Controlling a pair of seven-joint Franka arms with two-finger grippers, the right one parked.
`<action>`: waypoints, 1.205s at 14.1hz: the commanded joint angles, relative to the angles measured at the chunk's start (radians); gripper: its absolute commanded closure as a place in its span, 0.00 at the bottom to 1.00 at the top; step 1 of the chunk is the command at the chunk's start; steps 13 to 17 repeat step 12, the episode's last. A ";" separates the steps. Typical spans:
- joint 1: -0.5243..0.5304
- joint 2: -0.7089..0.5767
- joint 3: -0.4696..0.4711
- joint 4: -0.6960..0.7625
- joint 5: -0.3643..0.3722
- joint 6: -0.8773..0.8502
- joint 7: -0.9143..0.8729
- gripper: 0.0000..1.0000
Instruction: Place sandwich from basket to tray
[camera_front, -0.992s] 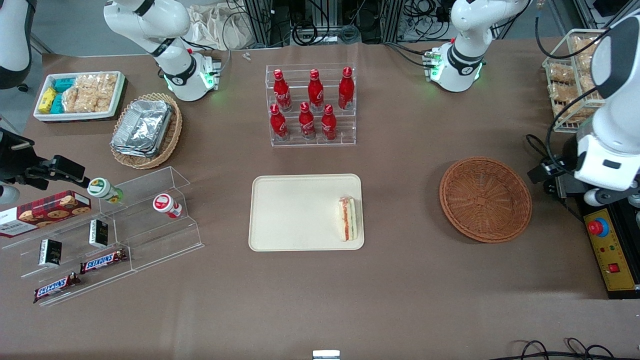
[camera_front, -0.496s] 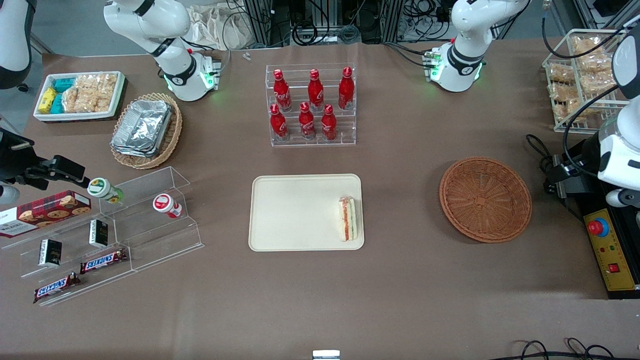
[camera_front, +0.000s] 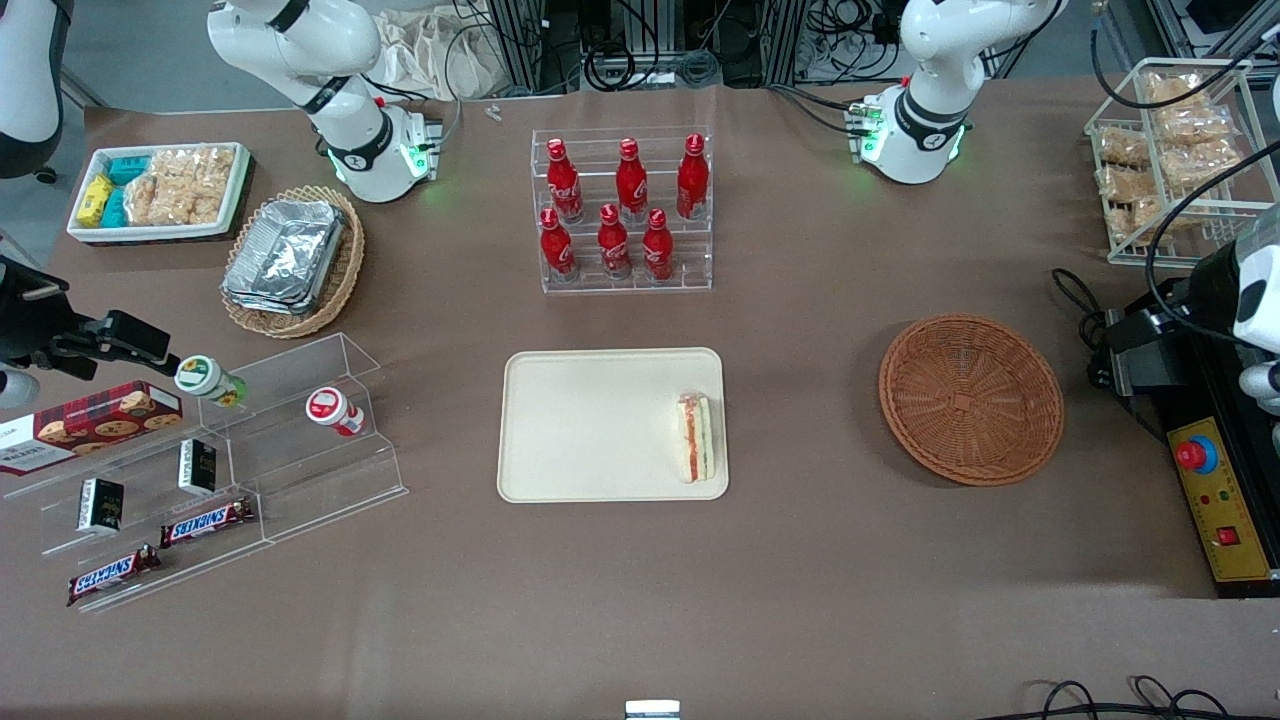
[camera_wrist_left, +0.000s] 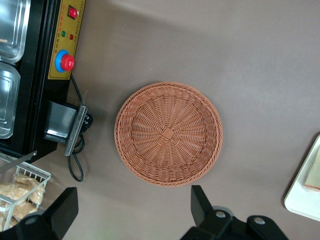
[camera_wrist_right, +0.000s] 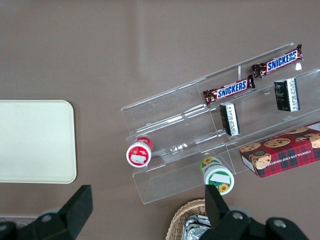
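Note:
The sandwich (camera_front: 696, 437) lies on the cream tray (camera_front: 600, 425), close to the tray's edge that faces the basket. The reddish-brown wicker basket (camera_front: 970, 398) (camera_wrist_left: 168, 133) holds nothing. My left gripper (camera_wrist_left: 134, 212) hangs high over the table beside the basket, toward the working arm's end and near the black control box. Its fingers (camera_wrist_left: 200, 204) stand wide apart with only bare table between them. In the front view only part of the left arm (camera_front: 1258, 300) shows, at the picture's edge. A corner of the tray (camera_wrist_left: 305, 197) shows in the left wrist view.
A black control box with a red stop button (camera_front: 1197, 455) and a black adapter with cable (camera_wrist_left: 60, 125) sit beside the basket. A wire rack of snack bags (camera_front: 1170, 150) stands farther back. An acrylic rack of red bottles (camera_front: 622, 210) stands farther from the camera than the tray.
The left arm has drawn away from the basket toward the working arm's end of the table, sliding mostly out of the front view. The sandwich, tray and basket have not moved.

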 joint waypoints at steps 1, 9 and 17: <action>-0.072 -0.055 0.081 -0.035 -0.047 -0.009 0.071 0.00; -0.141 -0.115 0.178 -0.140 -0.071 0.114 0.206 0.00; -0.140 -0.116 0.178 -0.140 -0.080 0.109 0.217 0.00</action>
